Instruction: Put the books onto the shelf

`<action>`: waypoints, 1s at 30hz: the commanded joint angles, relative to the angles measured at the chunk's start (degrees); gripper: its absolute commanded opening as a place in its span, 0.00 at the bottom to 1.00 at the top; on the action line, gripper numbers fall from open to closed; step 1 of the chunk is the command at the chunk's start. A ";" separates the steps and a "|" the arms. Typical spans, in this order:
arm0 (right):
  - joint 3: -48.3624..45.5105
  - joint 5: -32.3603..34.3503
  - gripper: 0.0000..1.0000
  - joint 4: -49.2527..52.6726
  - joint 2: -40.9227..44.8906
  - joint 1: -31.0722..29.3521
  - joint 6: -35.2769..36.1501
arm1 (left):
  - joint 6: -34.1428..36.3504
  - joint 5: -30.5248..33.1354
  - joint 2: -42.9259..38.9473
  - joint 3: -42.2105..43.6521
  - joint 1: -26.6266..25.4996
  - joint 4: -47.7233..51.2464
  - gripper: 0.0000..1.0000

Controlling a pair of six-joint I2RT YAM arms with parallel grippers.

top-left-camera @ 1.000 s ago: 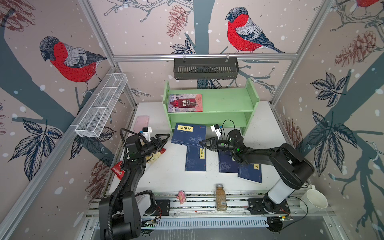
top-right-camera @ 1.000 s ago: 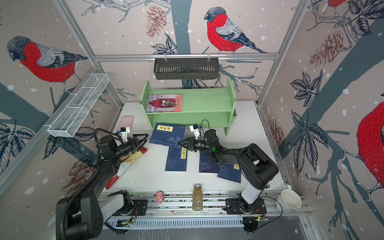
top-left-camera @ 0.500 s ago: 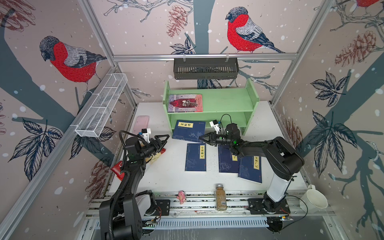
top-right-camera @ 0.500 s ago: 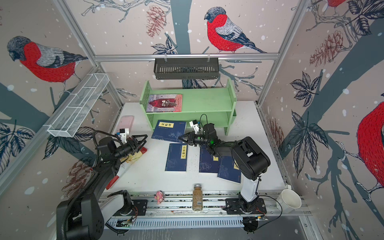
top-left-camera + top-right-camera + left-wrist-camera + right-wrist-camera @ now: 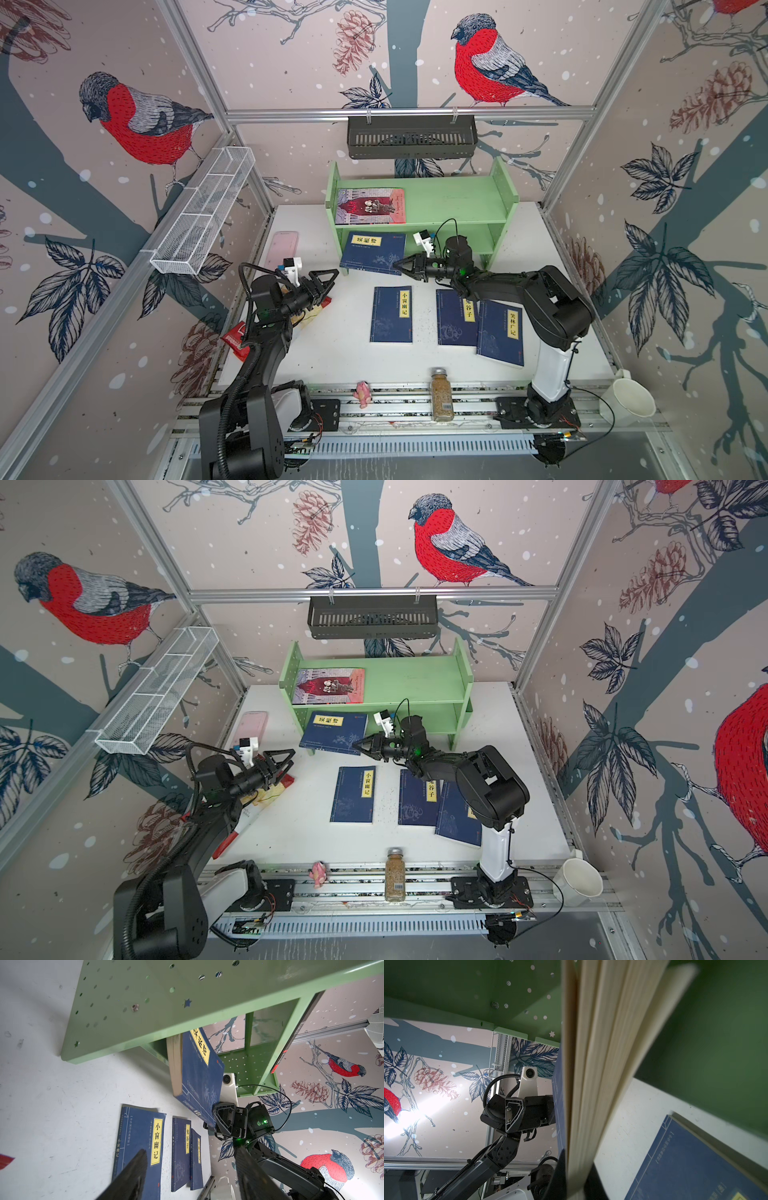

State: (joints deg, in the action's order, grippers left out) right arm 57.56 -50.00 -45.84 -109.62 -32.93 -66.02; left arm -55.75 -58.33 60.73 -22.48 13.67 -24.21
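At the lower front of the shelf [image 5: 457, 199], the right gripper [image 5: 398, 266] pinches the corner of a navy book [image 5: 372, 251]. The left gripper [image 5: 332, 279] hangs spread and empty; three more books [image 5: 391, 313] lie flat on the table [image 5: 332, 345].

Light green wooden two-tier shelf [image 5: 453, 203], pierced with round holes and stars. One thin pink-red paperback book [image 5: 370, 206] shows illustrated figures; four thin dark navy paperback books [image 5: 372, 252] [image 5: 392, 314] [image 5: 451, 328] [image 5: 498, 340] bear yellow title labels. White surface [image 5: 332, 353]; pinkish wallpaper [image 5: 486, 70] of red-breasted grey birds.
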 commanded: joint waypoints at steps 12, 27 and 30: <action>5.26 -0.90 0.07 1.48 -3.46 0.67 -1.35 | -2.17 -1.29 -0.33 0.68 0.13 -4.59 0.68; 7.03 0.01 0.15 4.92 -4.37 0.76 -0.95 | -2.79 -1.39 -0.62 0.94 0.13 -5.06 0.68; 7.12 0.42 0.13 5.42 -4.12 0.85 -0.79 | -2.88 -1.53 -0.86 0.99 0.13 -5.06 0.68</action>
State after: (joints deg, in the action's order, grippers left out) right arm 64.07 -50.33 -39.92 -113.97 -32.05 -67.29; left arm -58.26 -58.50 60.16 -21.74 13.67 -26.72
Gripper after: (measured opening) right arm 0.147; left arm 0.683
